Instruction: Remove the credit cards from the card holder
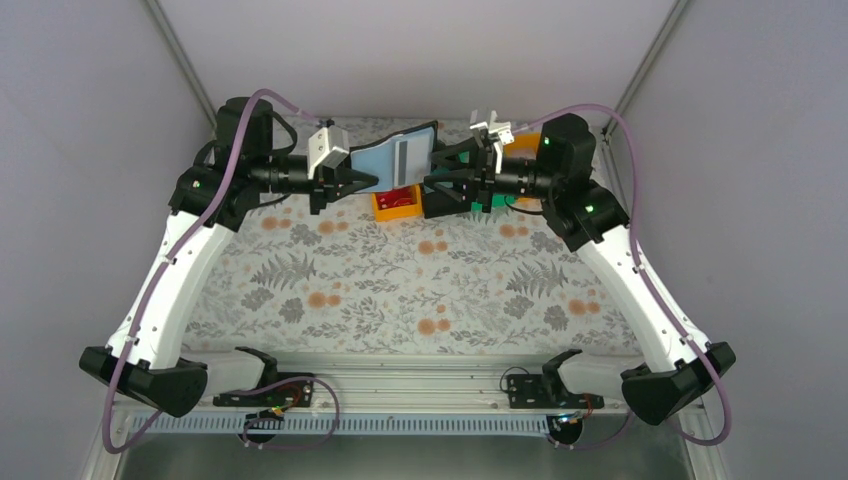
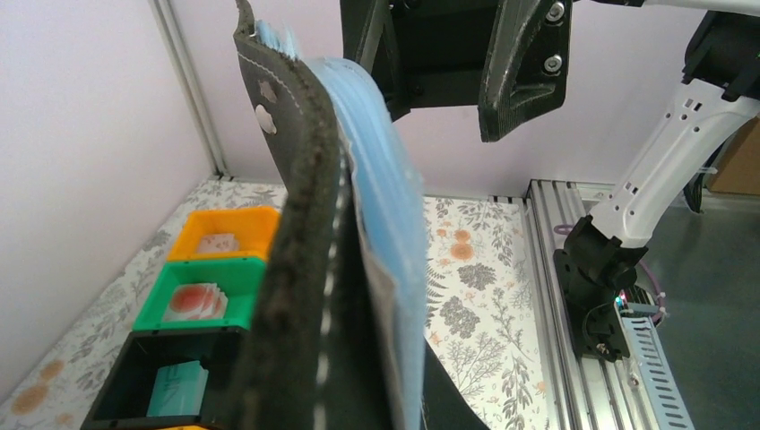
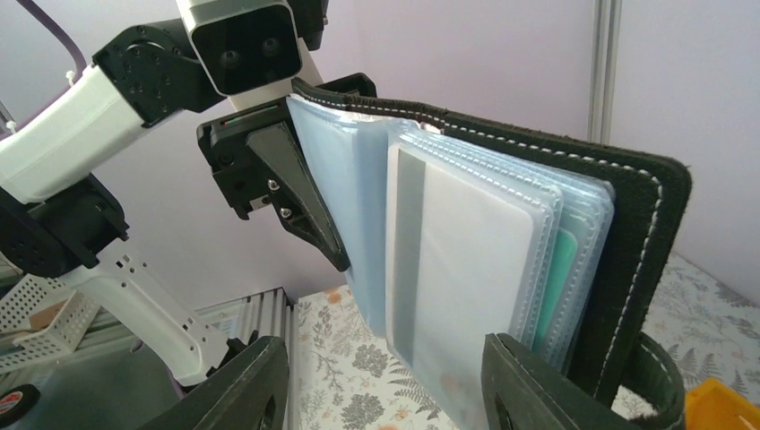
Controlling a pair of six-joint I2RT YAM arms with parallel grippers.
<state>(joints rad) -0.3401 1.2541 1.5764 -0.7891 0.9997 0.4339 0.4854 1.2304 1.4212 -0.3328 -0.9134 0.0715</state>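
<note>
The card holder is held up in the air at the back of the table, opened like a book. My left gripper is shut on its left cover. In the left wrist view the black cover runs edge-on, with blue sleeves beside it. From the right wrist I see clear sleeves and a pale card with a grey stripe, with a teal card behind it. My right gripper is open. Its fingers stand either side of the sleeves' lower edge and do not pinch them.
Below the holder stand an orange bin and a black bin. The left wrist view shows orange, green and black bins in a row, each with small items. The floral cloth covers the table.
</note>
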